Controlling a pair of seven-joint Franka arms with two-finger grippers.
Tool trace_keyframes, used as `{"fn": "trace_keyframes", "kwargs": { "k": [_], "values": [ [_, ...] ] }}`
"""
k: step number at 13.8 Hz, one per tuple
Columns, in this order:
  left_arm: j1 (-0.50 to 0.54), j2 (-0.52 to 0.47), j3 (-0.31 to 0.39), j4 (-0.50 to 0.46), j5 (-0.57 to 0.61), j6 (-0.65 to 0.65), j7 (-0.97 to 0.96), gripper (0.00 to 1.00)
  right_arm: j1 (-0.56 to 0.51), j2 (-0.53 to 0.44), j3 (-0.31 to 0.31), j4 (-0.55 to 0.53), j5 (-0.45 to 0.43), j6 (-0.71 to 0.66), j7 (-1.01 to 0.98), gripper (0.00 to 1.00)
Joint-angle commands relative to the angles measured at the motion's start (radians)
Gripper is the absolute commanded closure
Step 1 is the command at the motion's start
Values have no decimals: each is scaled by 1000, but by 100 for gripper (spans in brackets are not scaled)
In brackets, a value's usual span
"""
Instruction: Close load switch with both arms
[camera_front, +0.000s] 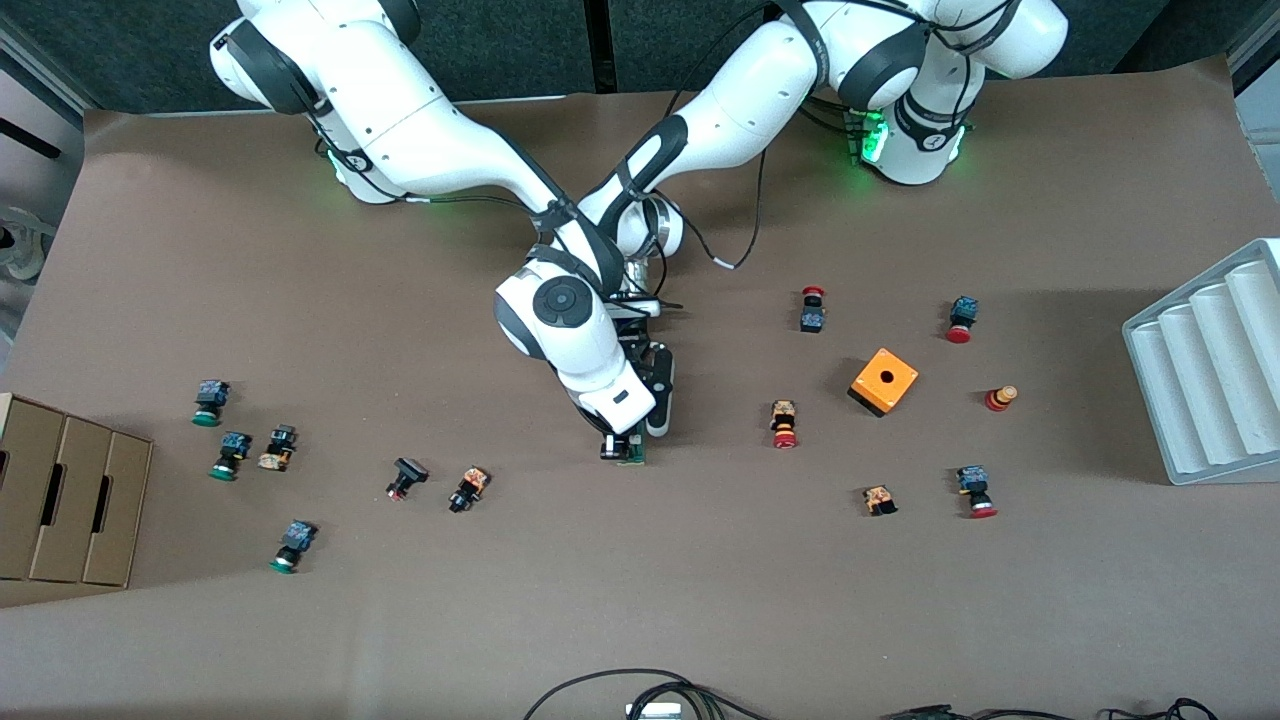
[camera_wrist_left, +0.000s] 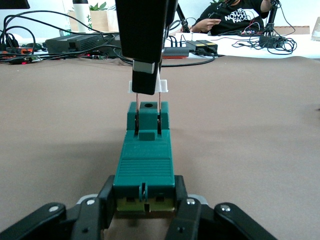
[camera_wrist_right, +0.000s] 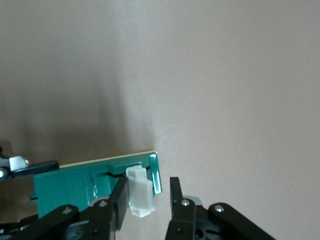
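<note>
Switch (camera_front: 630, 452) first: the dark-green block lies on the brown table (camera_front: 640, 600) near its middle, almost hidden in the front view under the two grippers, with only its end nearer the camera peeking out. Both arms reach in over it and cross — the right arm (camera_front: 440, 150) from its base at the top of the front view, the left arm (camera_front: 740, 100) from the other base.

In the left wrist view the left gripper (camera_wrist_left: 145, 200) is clamped on one end of the switch (camera_wrist_left: 145, 165), a finger (camera_wrist_left: 95, 210) pressed against each side of the green body. At the block's other end a white lever (camera_wrist_left: 147, 89) stands up on two thin metal pins, and a black finger of the right gripper comes down onto it from above.

The right wrist view shows the right gripper (camera_wrist_right: 147, 200) with its fingers around the white lever (camera_wrist_right: 140, 192): one finger (camera_wrist_right: 119, 200) touches the lever, the other stands just apart from it, so the jaws are narrowly parted and not tight on it. The green body (camera_wrist_right: 75, 182) lies flat on the table beside them.

Scattered around — well apart from the switch — are small push-buttons with red or green caps, such as a red one (camera_front: 784, 424) toward the left arm's end. An orange cube (camera_front: 883, 381) with a hole on top sits nearby. A white ribbed tray (camera_front: 1210, 370) rests at the left arm's end of the table, a cardboard box (camera_front: 70, 500) at the right arm's end.
</note>
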Motion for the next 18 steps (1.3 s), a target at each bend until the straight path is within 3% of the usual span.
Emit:
{"fn": "trace_keyframes", "kwargs": {
  "k": [1, 18],
  "values": [
    [3, 8, 3, -8, 0, 16, 0, 67, -5, 22, 2, 8, 14, 40, 4, 61],
    [3, 7, 3, -8, 0, 16, 1, 67, -2, 24, 2, 10, 43, 60, -1, 62]
  ]
}}
